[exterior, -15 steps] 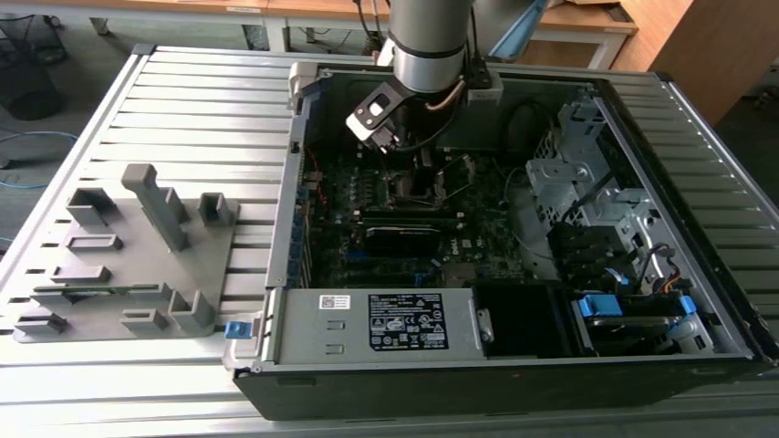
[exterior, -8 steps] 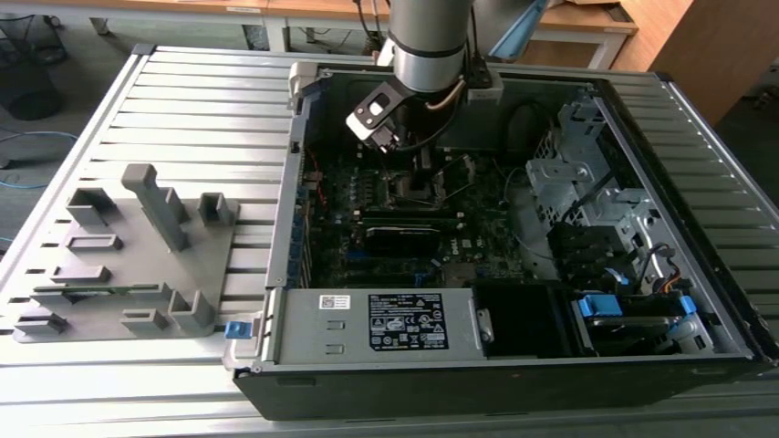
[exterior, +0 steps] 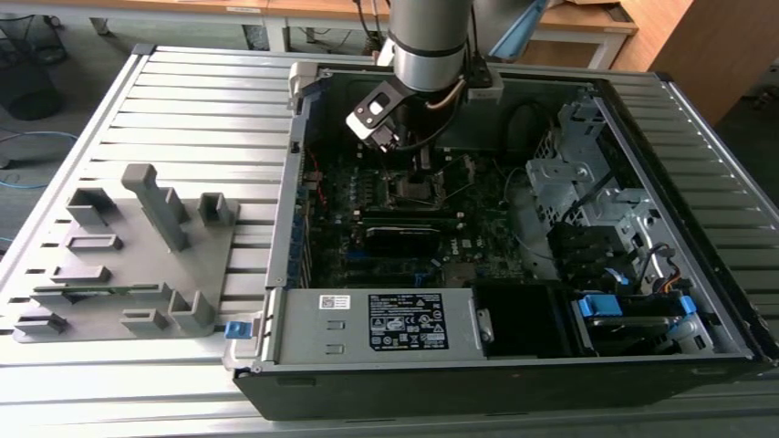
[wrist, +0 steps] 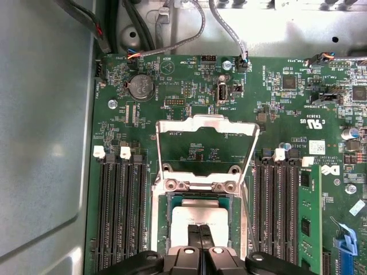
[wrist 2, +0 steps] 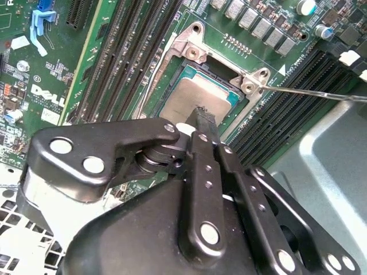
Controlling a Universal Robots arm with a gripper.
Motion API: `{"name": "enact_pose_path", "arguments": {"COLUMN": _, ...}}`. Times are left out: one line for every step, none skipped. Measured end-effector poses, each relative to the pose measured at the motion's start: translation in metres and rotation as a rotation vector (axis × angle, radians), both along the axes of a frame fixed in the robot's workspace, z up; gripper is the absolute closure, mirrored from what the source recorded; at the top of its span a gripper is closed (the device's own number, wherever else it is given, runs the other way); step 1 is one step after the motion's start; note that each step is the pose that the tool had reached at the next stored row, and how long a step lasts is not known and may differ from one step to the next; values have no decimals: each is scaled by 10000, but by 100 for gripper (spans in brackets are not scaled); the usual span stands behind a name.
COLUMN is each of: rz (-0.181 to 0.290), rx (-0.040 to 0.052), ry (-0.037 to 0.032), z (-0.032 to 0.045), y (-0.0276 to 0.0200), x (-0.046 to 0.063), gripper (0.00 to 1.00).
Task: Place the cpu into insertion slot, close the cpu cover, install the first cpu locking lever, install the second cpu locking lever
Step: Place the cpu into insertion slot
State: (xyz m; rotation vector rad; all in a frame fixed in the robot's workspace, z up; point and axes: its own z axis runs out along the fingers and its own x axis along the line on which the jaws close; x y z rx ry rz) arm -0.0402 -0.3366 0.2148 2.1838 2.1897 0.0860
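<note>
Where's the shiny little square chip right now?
In both wrist views the cpu sits in the insertion slot, between the black memory slots, right by the claw; the cpu cover stands open.

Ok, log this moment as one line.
cpu: in insertion slot | cpu cover: open | end effector: shut, tip over cpu

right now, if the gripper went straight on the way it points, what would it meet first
The cpu, lying in the insertion slot right under the gripper; the cpu cover stands open, out of line. Whether they already touch is unclear.
</note>
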Motion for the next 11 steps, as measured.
{"name": "enact_pose_path", "arguments": {"rz": 0, "rx": 0, "ry": 0, "z": 1, "y": 0, "x": 0, "gripper": 89}}
{"name": "enact_pose_path", "arguments": {"rz": 0, "rx": 0, "ry": 0, "z": 2, "y": 0, "x": 0, "gripper": 89}}
{"name": "enact_pose_path", "arguments": {"rz": 0, "rx": 0, "ry": 0, "z": 3, "y": 0, "x": 0, "gripper": 89}}
{"name": "enact_pose_path", "arguments": {"rz": 0, "rx": 0, "ry": 0, "z": 4, "y": 0, "x": 0, "gripper": 89}}
{"name": "enact_pose_path", "arguments": {"rz": 0, "rx": 0, "ry": 0, "z": 5, "y": 0, "x": 0, "gripper": 89}}
{"name": "enact_pose_path", "arguments": {"rz": 0, "rx": 0, "ry": 0, "z": 6, "y": 0, "x": 0, "gripper": 89}}
{"name": "enact_pose_path", "arguments": {"rz": 0, "rx": 0, "ry": 0, "z": 7, "y": 0, "x": 0, "gripper": 89}}
{"name": "enact_pose_path", "arguments": {"rz": 0, "rx": 0, "ry": 0, "z": 8, "y": 0, "x": 0, "gripper": 89}}
{"name": "enact_pose_path", "arguments": {"rz": 0, "rx": 0, "ry": 0, "z": 9, "y": 0, "x": 0, "gripper": 89}}
{"name": "enact_pose_path", "arguments": {"rz": 0, "rx": 0, "ry": 0, "z": 10, "y": 0, "x": 0, "gripper": 89}}
{"name": "enact_pose_path", "arguments": {"rz": 0, "rx": 1, "ry": -1, "z": 11, "y": 0, "x": 0, "gripper": 89}}
